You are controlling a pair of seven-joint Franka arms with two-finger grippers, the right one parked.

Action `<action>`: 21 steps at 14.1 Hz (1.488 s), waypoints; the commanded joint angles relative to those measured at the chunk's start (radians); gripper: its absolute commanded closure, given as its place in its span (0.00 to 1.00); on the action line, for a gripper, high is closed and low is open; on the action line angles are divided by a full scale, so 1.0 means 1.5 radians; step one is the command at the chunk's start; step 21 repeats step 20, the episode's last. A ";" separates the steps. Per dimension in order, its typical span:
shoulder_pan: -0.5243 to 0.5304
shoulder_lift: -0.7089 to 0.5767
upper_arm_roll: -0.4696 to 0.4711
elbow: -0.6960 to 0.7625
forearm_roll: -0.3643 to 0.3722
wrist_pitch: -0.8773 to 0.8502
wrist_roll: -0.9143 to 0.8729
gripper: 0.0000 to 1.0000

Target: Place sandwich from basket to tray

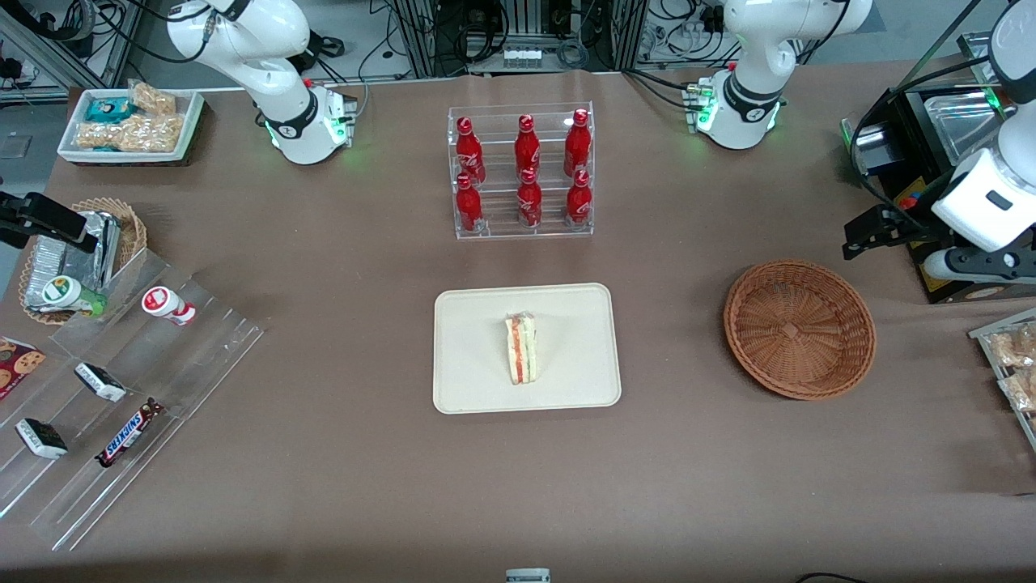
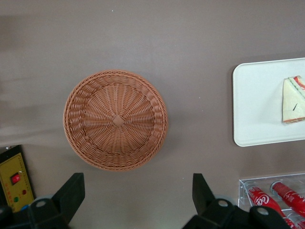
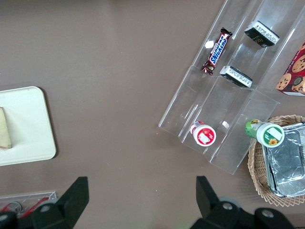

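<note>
The sandwich (image 1: 522, 348), a pale wedge with red and green layers, lies on the cream tray (image 1: 469, 356) in the middle of the table. It also shows in the left wrist view (image 2: 293, 100) on the tray (image 2: 257, 105). The reddish-brown wicker basket (image 1: 800, 328) stands beside the tray toward the working arm's end and holds nothing (image 2: 116, 120). My left gripper (image 1: 859, 235) hangs above the table, a little farther from the front camera than the basket. It is open and empty (image 2: 137, 183).
A clear rack of red bottles (image 1: 522, 170) stands farther from the front camera than the tray. A black box with a yellow panel (image 2: 14, 179) sits by the gripper. A clear snack display (image 1: 121, 380), a small foil-filled basket (image 1: 81, 251) and a white snack bin (image 1: 129, 125) are toward the parked arm's end.
</note>
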 commanded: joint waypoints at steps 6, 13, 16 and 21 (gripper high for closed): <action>0.004 -0.026 -0.031 -0.009 0.043 -0.007 0.005 0.00; 0.003 -0.024 -0.032 -0.012 0.038 -0.008 0.007 0.00; -0.006 -0.023 -0.032 -0.014 0.039 -0.010 0.009 0.00; -0.006 -0.022 -0.033 -0.014 0.040 -0.010 0.011 0.00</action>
